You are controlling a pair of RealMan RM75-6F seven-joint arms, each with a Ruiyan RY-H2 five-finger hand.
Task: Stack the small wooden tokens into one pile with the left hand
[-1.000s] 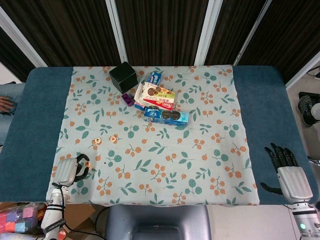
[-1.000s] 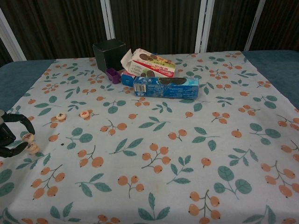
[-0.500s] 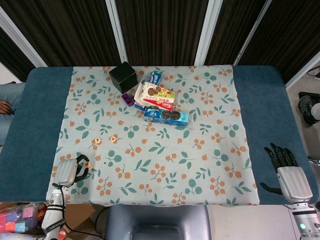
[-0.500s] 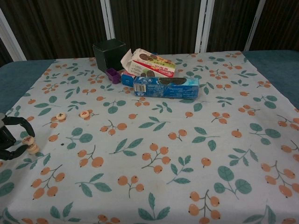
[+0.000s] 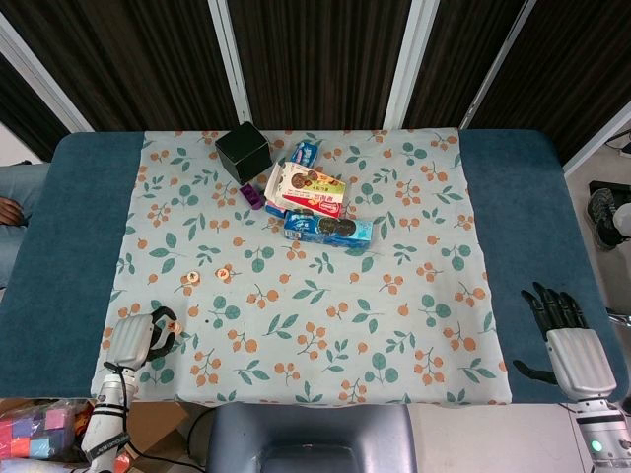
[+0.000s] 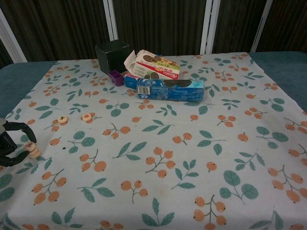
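Observation:
My left hand (image 5: 138,335) (image 6: 10,143) is at the near left corner of the floral cloth (image 5: 325,315). Its fingers curl around a small round wooden token (image 6: 30,146), pinched between finger and thumb. That token sits on or just above a second token (image 6: 34,154); in the head view the pair shows as one spot (image 5: 170,323). Two more tokens lie flat farther back on the cloth (image 6: 62,119) (image 6: 87,116), also visible from the head (image 5: 190,279) (image 5: 224,274). My right hand (image 5: 564,340) hovers above the blue table at the right, fingers spread, holding nothing.
At the back centre of the cloth stand a black box (image 6: 112,56), a small purple container (image 6: 115,76), a white-and-red cookie box (image 6: 156,65) and a blue cookie box (image 6: 170,89). Coloured blocks (image 5: 39,432) lie below the table's near left corner.
The token pinched in my left hand has sunk slightly, down to the token under it. The hand has drawn a little toward the near edge. The right hand has not moved.

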